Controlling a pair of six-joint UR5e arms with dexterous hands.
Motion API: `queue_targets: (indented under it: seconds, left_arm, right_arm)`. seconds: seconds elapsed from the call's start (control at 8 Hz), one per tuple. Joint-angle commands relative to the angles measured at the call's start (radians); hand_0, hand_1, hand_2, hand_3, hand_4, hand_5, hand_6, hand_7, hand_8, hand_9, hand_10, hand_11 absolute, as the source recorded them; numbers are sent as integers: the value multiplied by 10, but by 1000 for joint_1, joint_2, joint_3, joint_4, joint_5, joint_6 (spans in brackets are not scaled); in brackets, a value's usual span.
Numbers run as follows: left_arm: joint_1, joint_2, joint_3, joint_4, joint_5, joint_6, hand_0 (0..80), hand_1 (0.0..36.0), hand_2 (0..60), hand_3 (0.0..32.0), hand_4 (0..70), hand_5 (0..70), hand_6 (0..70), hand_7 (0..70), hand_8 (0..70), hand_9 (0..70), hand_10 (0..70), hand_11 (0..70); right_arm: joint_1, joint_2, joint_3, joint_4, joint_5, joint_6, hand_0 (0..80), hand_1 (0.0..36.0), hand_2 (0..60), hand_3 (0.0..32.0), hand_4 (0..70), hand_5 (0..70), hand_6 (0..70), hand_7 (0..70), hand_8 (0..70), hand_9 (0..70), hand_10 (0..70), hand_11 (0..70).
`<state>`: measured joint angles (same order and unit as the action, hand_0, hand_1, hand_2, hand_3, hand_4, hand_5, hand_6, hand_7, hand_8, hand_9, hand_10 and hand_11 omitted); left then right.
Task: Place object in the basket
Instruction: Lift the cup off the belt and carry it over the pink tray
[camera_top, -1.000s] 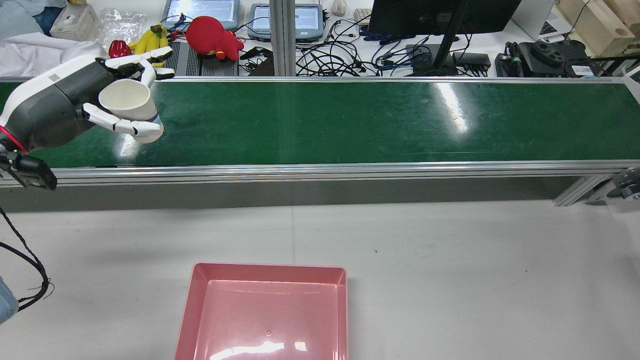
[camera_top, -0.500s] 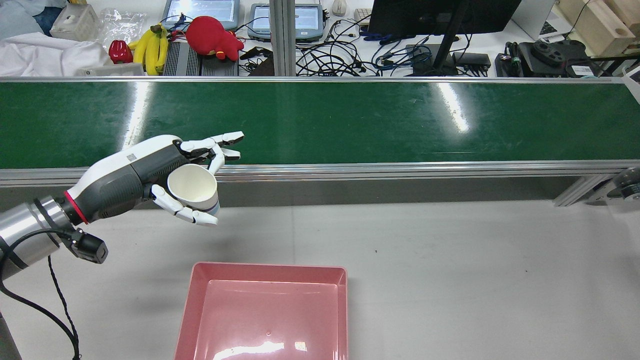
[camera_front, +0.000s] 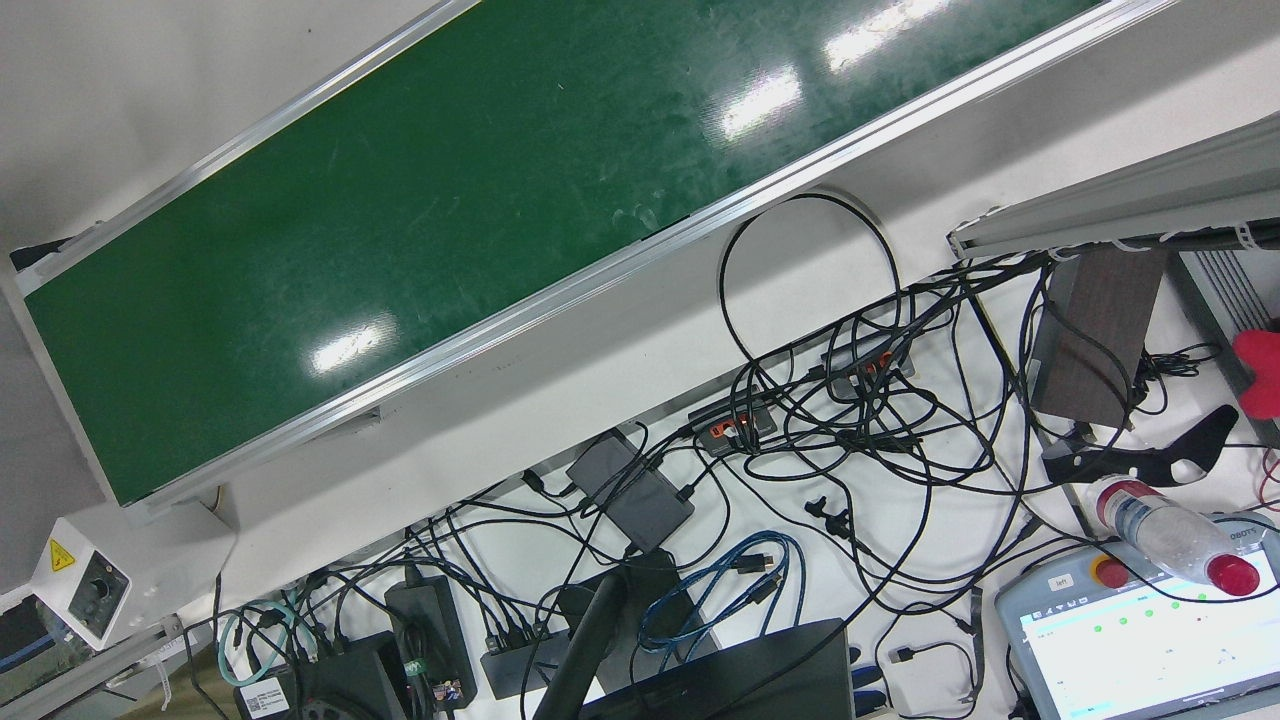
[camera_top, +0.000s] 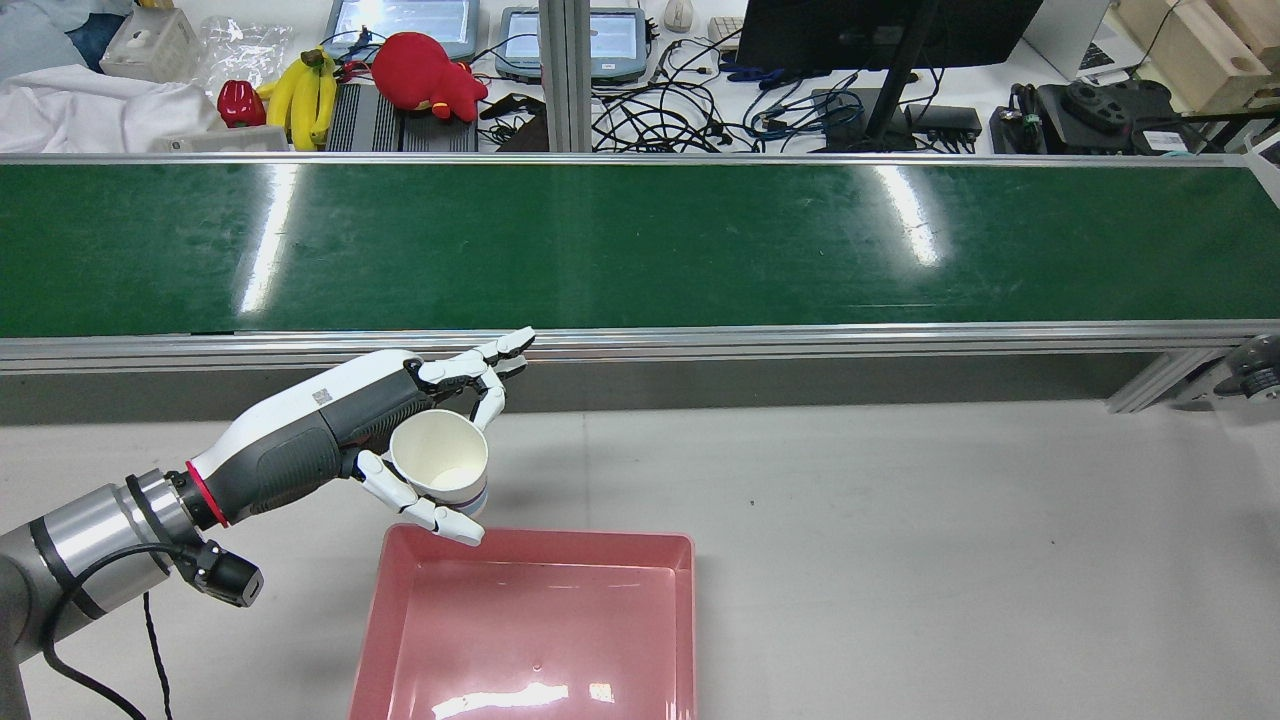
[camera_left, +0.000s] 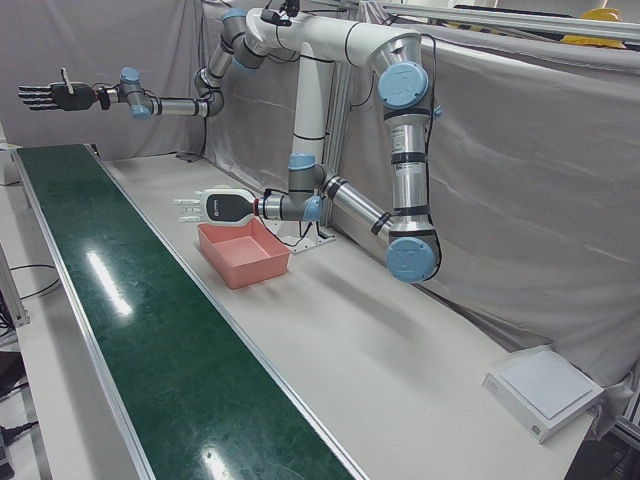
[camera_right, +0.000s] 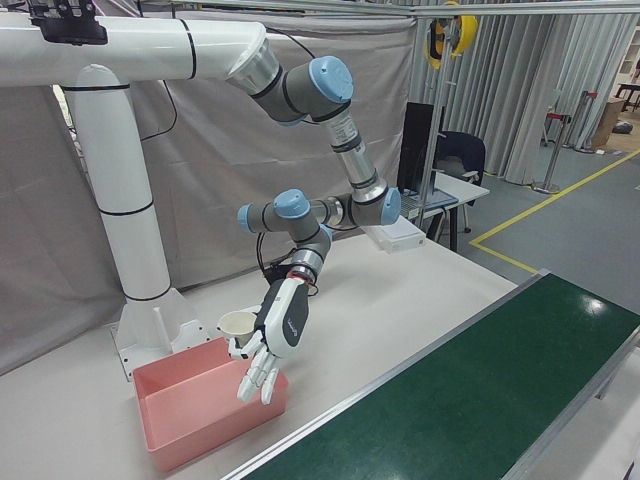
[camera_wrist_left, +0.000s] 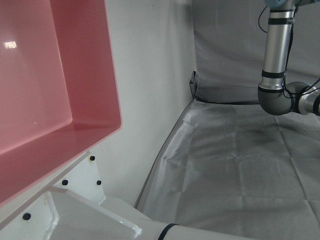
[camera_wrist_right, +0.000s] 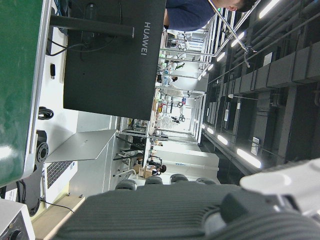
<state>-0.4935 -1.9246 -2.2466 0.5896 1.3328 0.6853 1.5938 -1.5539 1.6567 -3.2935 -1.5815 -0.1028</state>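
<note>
"HUAWEI" runs across the back of the black monitor (camera_wrist_right: 115, 52); the tablet's (camera_front: 1140, 640) tab text is too small to read.

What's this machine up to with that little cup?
The left robot hand is holding a white paper cup, upright, just above the far edge of a pink basket on the table. The basket looks empty, so the cup has not been dropped in yet. The right robot hand is held open high over the far end of the green conveyor belt, holding nothing.

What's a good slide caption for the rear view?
Left hand carries a white paper cup above the pink basket's far-left corner.
</note>
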Motion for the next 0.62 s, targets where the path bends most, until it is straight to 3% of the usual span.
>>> queue_targets:
  seconds: [0.0,0.25,0.38,0.5]
  left_arm:
    - [64,7,-4,3,-7,25,704,260,76,0,261,700,18,44,66,108,5,32]
    - [81,10,-2,4,-7,30,675,254,66,0,230,700,21,45,70,114,11,40]
    - [82,21,-4,4,-6,30,635,232,10,0,208,700,20,41,69,114,14,43]
    - [82,41,-4,4,-6,33,619,216,0,0,208,700,21,37,71,117,15,43]
  right_arm:
    - [0,0,0,0,0,0,0,0,0,0,0,0,0,0,0,0,0,0]
    - [0,0,0,0,0,0,0,0,0,0,0,0,0,0,0,0,0,0]
    - [-2,0,-2,0,0,0,0,0,0,0,0,0,0,0,0,0,0,0]
    - [-2,0,-2,0,0,0,0,0,0,0,0,0,0,0,0,0,0,0]
